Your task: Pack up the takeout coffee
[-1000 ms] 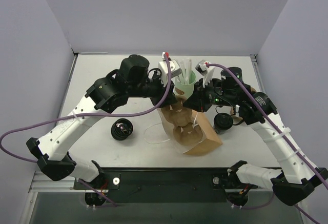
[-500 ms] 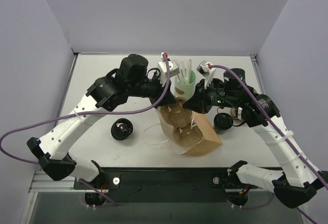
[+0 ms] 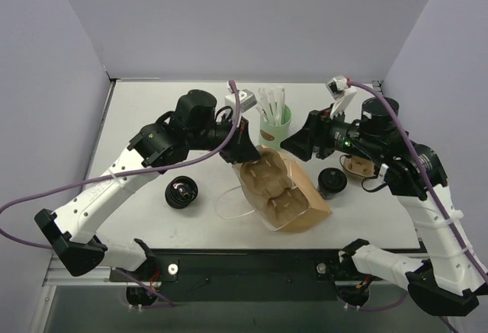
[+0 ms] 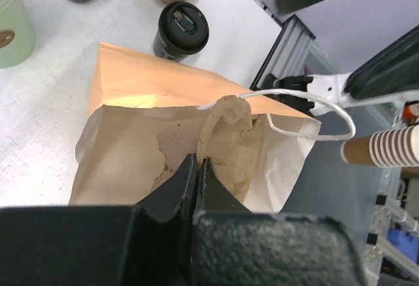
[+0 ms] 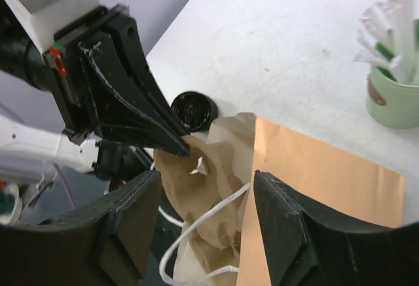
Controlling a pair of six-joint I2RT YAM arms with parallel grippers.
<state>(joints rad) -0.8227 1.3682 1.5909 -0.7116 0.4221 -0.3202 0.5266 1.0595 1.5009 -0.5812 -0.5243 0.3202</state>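
The takeout coffee (image 3: 332,181), a black lidded cup (image 4: 181,29), stands on the table just right of the brown paper bag (image 3: 309,200). The bag lies on its side, mouth toward the arms (image 4: 150,83). A brown pulp cup tray (image 3: 271,184) fills its mouth. My left gripper (image 3: 245,155) is shut on the tray's edge (image 4: 226,125), jaws pressed together (image 4: 198,163). My right gripper (image 3: 293,144) hovers open above the bag's mouth (image 5: 206,227), with nothing between its fingers. The left gripper's tip (image 5: 185,145) shows pinching the tray (image 5: 196,181).
A mint-green cup of white straws (image 3: 275,126) stands behind the bag. A squat stack of black lids (image 3: 181,192) sits at the left. A brown pulp piece (image 3: 358,167) lies right of the coffee. A white bag handle (image 3: 229,200) loops toward the near edge.
My right gripper has opened, let go of the bag and drawn back up to the right. My left gripper has shut on the tray's edge. The bag's mouth gapes wider.
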